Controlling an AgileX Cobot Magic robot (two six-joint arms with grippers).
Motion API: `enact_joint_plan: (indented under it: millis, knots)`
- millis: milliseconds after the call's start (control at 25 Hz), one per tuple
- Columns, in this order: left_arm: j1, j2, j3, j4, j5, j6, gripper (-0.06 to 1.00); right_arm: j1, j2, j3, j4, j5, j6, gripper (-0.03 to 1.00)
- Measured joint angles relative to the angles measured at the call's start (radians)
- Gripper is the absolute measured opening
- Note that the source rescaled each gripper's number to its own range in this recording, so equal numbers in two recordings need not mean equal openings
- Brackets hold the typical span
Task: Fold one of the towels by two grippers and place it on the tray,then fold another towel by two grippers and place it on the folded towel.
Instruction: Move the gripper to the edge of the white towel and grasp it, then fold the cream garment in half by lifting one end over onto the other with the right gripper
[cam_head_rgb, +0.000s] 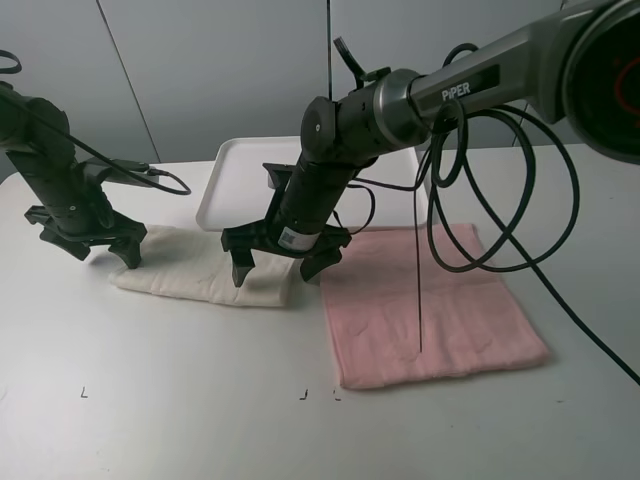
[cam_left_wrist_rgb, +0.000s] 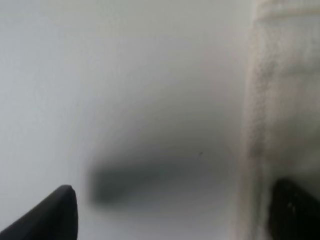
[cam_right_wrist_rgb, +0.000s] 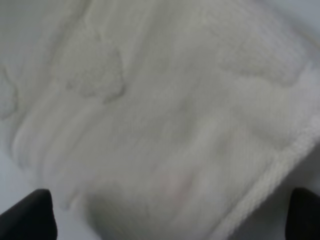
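Closing now risks catching only a thin lip of the cream off-white terry cloth towel (cam_head_rgb: 205, 268): the left claw (cam_head_rgb: 90, 250) straddles its outer edge, one finger over the bare white counter (cam_head_rgb: 200, 400). The right claw (cam_head_rgb: 275, 272), over the opposite end, could snag the light pink terry cloth towel (cam_head_rgb: 430, 300) just beside it. Both claws stand spread, empty. The cream towel lies before the flat white plastic tray (cam_head_rgb: 225, 190).

We see the high view bright, evenly lit and sharp, with only faint soft shadows on the desk (cam_head_rgb: 150, 400). Both wrist views are out of focus: the cream towel (cam_right_wrist_rgb: 160, 125) is smeared, and a dark blur, perhaps a shadow, crosses the left one.
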Motion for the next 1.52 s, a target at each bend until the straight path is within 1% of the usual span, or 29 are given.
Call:
enact_joint_plan:
  millis: [120, 160, 240, 280, 360, 480, 520, 560, 840, 1120, 1280, 1400, 1520]
  knots:
    - [0.000, 0.000, 0.000, 0.000, 0.000, 0.000, 0.98, 0.000, 0.006, -0.004, 0.011, -0.011, 0.002, 1.00]
    - [0.000, 0.000, 0.000, 0.000, 0.000, 0.000, 0.98, 0.000, 0.008, -0.005, 0.011, -0.014, 0.002, 0.98]
    - [0.000, 0.000, 0.000, 0.000, 0.000, 0.000, 0.98, 0.000, 0.014, -0.006, 0.011, -0.025, 0.009, 0.88]
    - [0.000, 0.002, 0.000, 0.000, 0.000, 0.000, 0.98, 0.000, 0.019, -0.009, 0.007, -0.032, 0.015, 0.79]
    - [0.000, 0.002, 0.000, 0.000, 0.000, 0.000, 0.98, 0.000, 0.028, -0.008, 0.000, -0.045, 0.018, 0.58]
    - [0.000, 0.002, 0.000, 0.000, 0.000, 0.000, 0.98, 0.000, 0.038, -0.008, -0.012, -0.055, 0.020, 0.15]
    - [0.000, 0.002, 0.000, 0.000, 0.000, 0.000, 0.98, 0.000, 0.041, -0.008, -0.012, -0.057, 0.016, 0.07]
    - [0.000, 0.002, 0.000, 0.000, 0.000, 0.000, 0.98, 0.000, 0.041, -0.008, -0.012, -0.059, 0.014, 0.04]
    - [0.000, 0.002, 0.000, 0.000, 0.000, 0.000, 0.98, 0.000, 0.027, -0.008, -0.036, -0.058, 0.006, 0.04]
    - [0.000, 0.002, 0.000, 0.000, 0.000, 0.000, 0.98, 0.000, -0.085, -0.005, -0.051, -0.053, -0.013, 0.04]
    - [0.000, 0.002, 0.000, -0.002, -0.002, 0.000, 0.98, 0.000, -0.107, -0.005, -0.019, -0.014, -0.054, 0.04]
    - [0.000, 0.002, 0.000, -0.002, -0.002, 0.000, 0.98, 0.000, -0.107, -0.005, 0.007, -0.019, -0.061, 0.04]
    - [0.000, 0.002, 0.000, -0.002, -0.002, 0.000, 0.98, 0.000, -0.107, -0.010, 0.074, -0.030, -0.095, 0.04]
